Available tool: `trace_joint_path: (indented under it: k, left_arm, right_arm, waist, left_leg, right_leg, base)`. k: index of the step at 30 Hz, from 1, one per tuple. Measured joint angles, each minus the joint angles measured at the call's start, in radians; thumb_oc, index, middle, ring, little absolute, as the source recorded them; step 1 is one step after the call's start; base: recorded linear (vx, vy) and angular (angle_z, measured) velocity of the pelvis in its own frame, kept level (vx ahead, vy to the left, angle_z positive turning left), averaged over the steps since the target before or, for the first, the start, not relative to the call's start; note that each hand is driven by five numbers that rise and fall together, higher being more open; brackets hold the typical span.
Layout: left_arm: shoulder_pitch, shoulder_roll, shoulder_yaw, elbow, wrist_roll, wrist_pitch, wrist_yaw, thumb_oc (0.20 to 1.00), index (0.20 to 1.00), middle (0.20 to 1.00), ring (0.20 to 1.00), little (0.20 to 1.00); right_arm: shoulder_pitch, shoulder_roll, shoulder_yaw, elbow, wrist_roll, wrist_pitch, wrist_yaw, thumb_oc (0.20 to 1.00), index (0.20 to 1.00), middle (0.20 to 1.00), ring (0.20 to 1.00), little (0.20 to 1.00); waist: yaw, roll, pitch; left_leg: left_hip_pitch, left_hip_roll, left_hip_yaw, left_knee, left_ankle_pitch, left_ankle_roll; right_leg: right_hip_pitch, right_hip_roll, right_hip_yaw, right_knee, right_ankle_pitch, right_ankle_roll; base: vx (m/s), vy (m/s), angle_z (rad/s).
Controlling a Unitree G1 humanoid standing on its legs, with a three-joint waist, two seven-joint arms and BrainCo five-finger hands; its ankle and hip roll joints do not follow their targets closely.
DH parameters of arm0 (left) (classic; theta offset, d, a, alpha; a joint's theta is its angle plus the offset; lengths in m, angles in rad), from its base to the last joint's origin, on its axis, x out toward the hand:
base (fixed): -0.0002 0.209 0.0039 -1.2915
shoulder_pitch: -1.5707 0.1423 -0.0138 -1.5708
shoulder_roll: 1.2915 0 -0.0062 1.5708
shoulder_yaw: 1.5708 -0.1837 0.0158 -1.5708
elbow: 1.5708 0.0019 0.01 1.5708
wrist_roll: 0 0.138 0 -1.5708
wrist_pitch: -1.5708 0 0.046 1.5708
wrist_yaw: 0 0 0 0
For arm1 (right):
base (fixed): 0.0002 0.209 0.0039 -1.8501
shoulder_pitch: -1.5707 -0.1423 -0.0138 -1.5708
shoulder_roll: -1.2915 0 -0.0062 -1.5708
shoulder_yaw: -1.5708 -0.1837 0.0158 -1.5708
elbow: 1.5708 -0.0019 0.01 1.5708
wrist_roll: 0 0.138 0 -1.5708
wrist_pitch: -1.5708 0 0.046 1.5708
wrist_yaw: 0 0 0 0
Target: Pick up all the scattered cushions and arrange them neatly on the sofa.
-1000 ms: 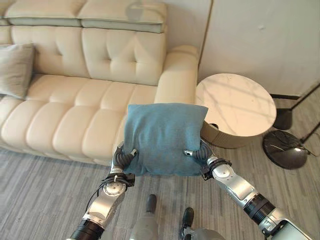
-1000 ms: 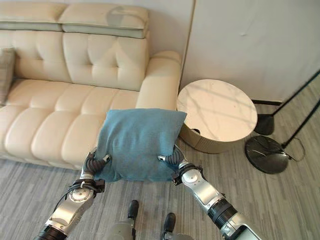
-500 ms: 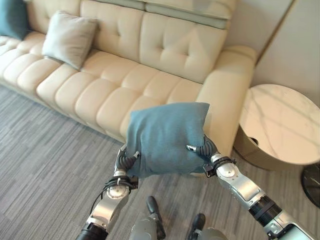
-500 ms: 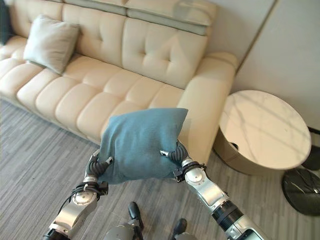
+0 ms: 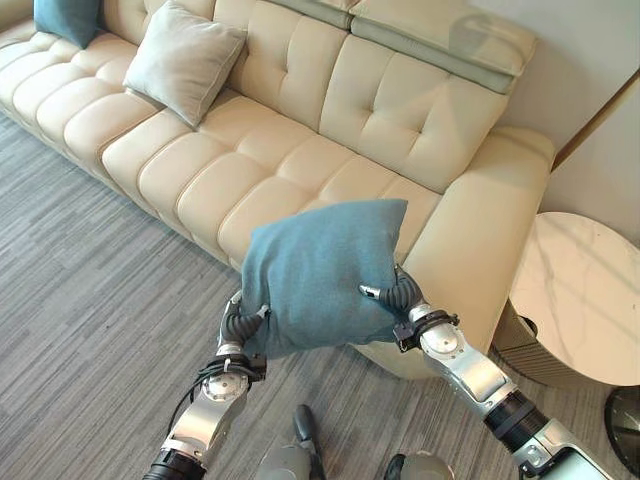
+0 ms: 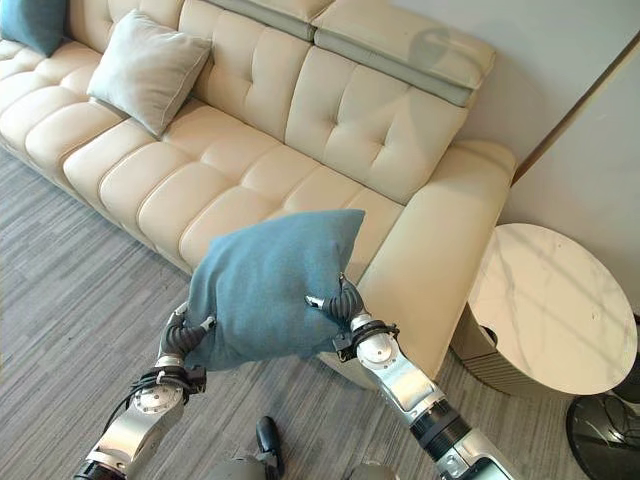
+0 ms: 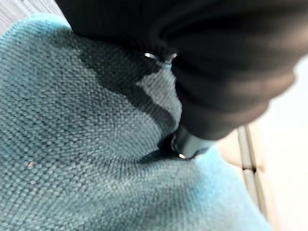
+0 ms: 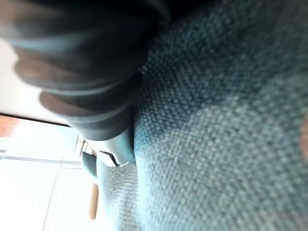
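The left robot hand and the right robot hand each pinch a lower corner of the blue cushion, thumbs on its near face, fingers curled behind. The cushion hangs between the two hands, above the grey floor and just in front of the cream sofa. A grey cushion and another blue cushion lean on the sofa's back. A round surface stands beside the sofa's armrest.
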Motion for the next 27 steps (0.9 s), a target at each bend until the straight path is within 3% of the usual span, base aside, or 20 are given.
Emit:
trace_joint_path:
  k: [2, 4, 6, 7, 8, 10, 11, 12, 13, 14, 15, 16, 17, 18, 19, 21, 24, 25, 26, 27]
  left_arm:
    - [0.0, 0.004, 0.0, 0.0, 0.001, 0.001, 0.0, 0.2, 0.2, 0.2, 0.2, 0.2]
    - [-0.008, 0.0, 0.006, 0.005, 0.004, 0.001, 0.001, 0.2, 0.2, 0.2, 0.2, 0.2]
    - [-0.03, -0.01, 0.015, 0.03, 0.006, 0.002, 0.0, 0.2, 0.2, 0.2, 0.2, 0.2]
    - [-0.03, -0.011, 0.015, 0.033, 0.006, 0.007, -0.001, 0.2, 0.2, 0.2, 0.2, 0.2]
    - [-0.027, -0.013, 0.014, 0.033, 0.006, 0.01, -0.001, 0.2, 0.2, 0.2, 0.2, 0.2]
    - [-0.025, -0.024, 0.016, 0.033, 0.007, 0.02, -0.002, 0.2, 0.2, 0.2, 0.2, 0.2]
    - [-0.018, -0.042, 0.02, 0.033, 0.025, 0.022, -0.002, 0.2, 0.2, 0.2, 0.2, 0.2]
    - [-0.016, -0.044, 0.018, 0.032, 0.041, 0.022, -0.004, 0.2, 0.2, 0.2, 0.2, 0.2]
    - [-0.015, -0.047, 0.019, 0.032, 0.043, 0.022, -0.007, 0.2, 0.2, 0.2, 0.2, 0.2]
    - [-0.013, -0.047, 0.019, 0.031, 0.043, 0.023, -0.01, 0.2, 0.2, 0.2, 0.2, 0.2]
    - [-0.012, -0.051, 0.019, 0.031, 0.044, 0.023, -0.01, 0.2, 0.2, 0.2, 0.2, 0.2]
    - [-0.013, -0.058, 0.02, 0.031, 0.043, 0.023, -0.012, 0.2, 0.2, 0.2, 0.2, 0.2]
    - [-0.008, -0.067, 0.019, 0.026, 0.043, 0.023, -0.015, 0.2, 0.2, 0.2, 0.2, 0.2]
    - [-0.006, -0.075, 0.019, 0.026, 0.043, 0.023, -0.015, 0.2, 0.2, 0.2, 0.2, 0.2]
    - [-0.008, -0.075, 0.02, 0.024, 0.043, 0.023, -0.015, 0.2, 0.2, 0.2, 0.2, 0.2]
    - [-0.018, -0.073, 0.021, 0.014, 0.043, 0.023, -0.016, 0.2, 0.2, 0.2, 0.2, 0.2]
    - [-0.018, -0.072, 0.022, 0.007, 0.042, 0.026, -0.022, 0.2, 0.2, 0.2, 0.2, 0.2]
    - [-0.014, -0.063, 0.022, 0.007, 0.042, 0.027, -0.024, 0.2, 0.2, 0.2, 0.2, 0.2]
    - [-0.012, -0.062, 0.022, 0.007, 0.042, 0.027, -0.024, 0.2, 0.2, 0.2, 0.2, 0.2]
    - [-0.011, -0.059, 0.022, 0.007, 0.043, 0.027, -0.024, 0.2, 0.2, 0.2, 0.2, 0.2]
  right_arm:
    - [-0.003, 0.002, 0.0, -0.002, 0.0, -0.001, -0.001, 0.2, 0.2, 0.2, 0.2, 0.2]
    - [-0.009, 0.005, -0.002, -0.001, 0.001, -0.006, -0.003, 0.2, 0.2, 0.2, 0.2, 0.2]
    - [-0.013, 0.007, -0.004, -0.001, 0.002, -0.014, -0.004, 0.2, 0.2, 0.2, 0.2, 0.2]
    - [-0.015, 0.008, -0.005, -0.001, 0.002, -0.015, -0.004, 0.2, 0.2, 0.2, 0.2, 0.2]
    - [-0.015, 0.008, -0.006, -0.001, 0.002, -0.015, -0.004, 0.2, 0.2, 0.2, 0.2, 0.2]
    - [-0.012, 0.006, -0.006, 0.003, 0.003, -0.015, -0.004, 0.2, 0.2, 0.2, 0.2, 0.2]
    - [-0.006, -0.015, -0.001, 0.004, 0.004, -0.015, -0.001, 0.2, 0.2, 0.2, 0.2, 0.2]
    - [0.0, -0.022, -0.001, 0.004, 0.005, -0.015, 0.001, 0.2, 0.2, 0.2, 0.2, 0.2]
    - [0.0, -0.025, -0.007, 0.004, 0.005, -0.015, 0.003, 0.2, 0.2, 0.2, 0.2, 0.2]
    - [0.001, -0.025, -0.006, 0.004, 0.005, -0.015, 0.004, 0.2, 0.2, 0.2, 0.2, 0.2]
    - [0.003, -0.026, -0.006, 0.003, 0.005, -0.015, 0.005, 0.2, 0.2, 0.2, 0.2, 0.2]
    - [0.003, -0.025, -0.017, 0.004, 0.004, -0.017, 0.006, 0.2, 0.2, 0.2, 0.2, 0.2]
    - [0.004, -0.028, -0.028, 0.002, 0.004, -0.017, 0.013, 0.2, 0.2, 0.2, 0.2, 0.2]
    - [0.003, -0.027, -0.032, -0.001, 0.004, -0.018, 0.013, 0.2, 0.2, 0.2, 0.2, 0.2]
    - [0.003, -0.026, -0.034, -0.002, 0.004, -0.022, 0.013, 0.2, 0.2, 0.2, 0.2, 0.2]
    - [0.002, -0.032, -0.038, -0.004, 0.004, -0.027, 0.012, 0.2, 0.2, 0.2, 0.2, 0.2]
    - [0.001, -0.038, -0.039, -0.002, 0.003, -0.027, 0.012, 0.2, 0.2, 0.2, 0.2, 0.2]
    - [0.002, -0.037, -0.034, -0.001, 0.002, -0.027, 0.012, 0.2, 0.2, 0.2, 0.2, 0.2]
    - [0.001, -0.035, -0.035, -0.001, 0.002, -0.028, 0.012, 0.2, 0.2, 0.2, 0.2, 0.2]
    - [-0.001, -0.033, -0.034, -0.001, 0.001, -0.028, 0.012, 0.2, 0.2, 0.2, 0.2, 0.2]
  waist:
    - [0.002, 0.003, 0.007]
    - [0.006, 0.02, 0.02]
    - [0.01, 0.014, 0.026]
    - [0.025, -0.003, 0.027]
    - [0.025, -0.012, 0.027]
    - [0.023, -0.015, 0.028]
    - [0.019, -0.013, 0.026]
    - [0.011, -0.02, 0.008]
    - [0.007, -0.014, 0.0]
    - [0.0, -0.018, -0.002]
    - [-0.003, -0.023, -0.01]
    - [-0.003, -0.022, -0.011]
    - [0.005, -0.017, -0.015]
    - [0.009, -0.004, -0.022]
    - [0.009, 0.002, -0.027]
    - [-0.011, 0.0, -0.03]
    - [-0.008, -0.013, -0.023]
    - [-0.007, -0.016, -0.022]
    - [-0.003, -0.02, -0.022]
    - [0.001, -0.022, -0.021]
  left_leg:
    - [0.01, -0.019, -0.01, 0.002, -0.003, 0.002]
    - [0.017, -0.018, -0.036, 0.004, -0.008, 0.0]
    - [0.018, -0.025, -0.05, 0.002, -0.037, -0.042]
    - [0.047, -0.053, -0.048, -0.016, -0.046, -0.048]
    - [0.064, -0.078, -0.046, -0.017, -0.051, -0.042]
    - [0.099, -0.103, -0.066, -0.017, -0.079, -0.044]
    - [0.151, -0.11, -0.091, -0.002, -0.121, -0.058]
    - [0.154, -0.101, -0.108, 0.058, -0.165, -0.078]
    - [0.166, -0.087, -0.115, 0.08, -0.195, -0.093]
    - [0.161, -0.063, -0.106, 0.169, -0.226, -0.135]
    - [0.144, -0.05, -0.085, 0.245, -0.239, -0.151]
    - [0.112, -0.038, -0.083, 0.365, -0.245, -0.161]
    - [0.005, -0.002, -0.105, 0.64, -0.255, -0.191]
    - [-0.034, 0.021, -0.13, 0.724, -0.263, -0.209]
    - [-0.057, 0.031, -0.144, 0.73, -0.27, -0.219]
    - [-0.119, 0.052, -0.168, 0.691, -0.277, -0.221]
    - [-0.136, 0.046, -0.224, 0.386, -0.261, -0.18]
    - [-0.124, 0.034, -0.325, 0.223, -0.209, -0.186]
    - [-0.12, 0.028, -0.405, 0.139, -0.167, -0.192]
    - [-0.131, 0.036, -0.431, 0.103, -0.133, -0.192]
  right_leg:
    - [-0.061, 0.045, 0.0, -0.035, -0.029, -0.017]
    - [-0.125, 0.133, 0.014, -0.108, -0.041, -0.028]
    - [-0.164, 0.227, 0.034, -0.299, -0.002, -0.013]
    - [-0.162, 0.244, -0.03, -0.46, 0.059, -0.033]
    - [-0.15, 0.235, -0.061, -0.521, 0.1, -0.04]
    - [-0.123, 0.212, -0.096, -0.563, 0.158, -0.057]
    - [-0.06, 0.205, -0.092, -0.571, 0.213, -0.092]
    - [-0.045, 0.203, -0.087, -0.549, 0.273, -0.124]
    - [-0.026, 0.217, -0.089, -0.539, 0.284, -0.15]
    - [0.02, 0.232, -0.09, -0.554, 0.291, -0.188]
    - [0.052, 0.238, -0.093, -0.578, 0.305, -0.257]
    - [0.081, 0.254, -0.086, -0.589, 0.266, -0.235]
    - [0.138, 0.269, -0.07, -0.622, 0.257, -0.248]
    - [0.163, 0.283, -0.065, -0.631, 0.264, -0.265]
    - [0.18, 0.293, -0.054, -0.635, 0.255, -0.27]
    - [0.196, 0.297, -0.031, -0.638, 0.23, -0.278]
    - [0.234, 0.29, 0.037, -0.64, 0.217, -0.258]
    - [0.263, 0.289, 0.09, -0.643, 0.203, -0.234]
    - [0.27, 0.291, 0.123, -0.644, 0.199, -0.229]
    - [0.275, 0.292, 0.133, -0.645, 0.199, -0.229]
  base:
    - [0.1, -0.017, 0.26]
    - [0.16, -0.08, 0.26]
    - [0.29, -0.069, 0.39]
    - [0.34, -0.075, 0.29]
    - [0.3, -0.094, 0.22]
    - [0.4, -0.113, 0.27]
    - [0.54, -0.152, 0.48]
    - [0.28, -0.088, 0.49]
    - [0.49, -0.179, 0.42]
    - [0.26, -0.125, 0.24]
    - [0.33, -0.164, 0.18]
    - [0.19, -0.11, -0.08]
    - [0.13, -0.078, -0.33]
    - [0.14, -0.073, -0.47]
    - [0.12, -0.033, -0.39]
    - [0.14, -0.001, -0.34]
    - [0.18, 0.06, -0.71]
    - [0.15, 0.076, -0.91]
    - [0.13, 0.083, -0.98]
    - [0.08, 0.062, -0.81]
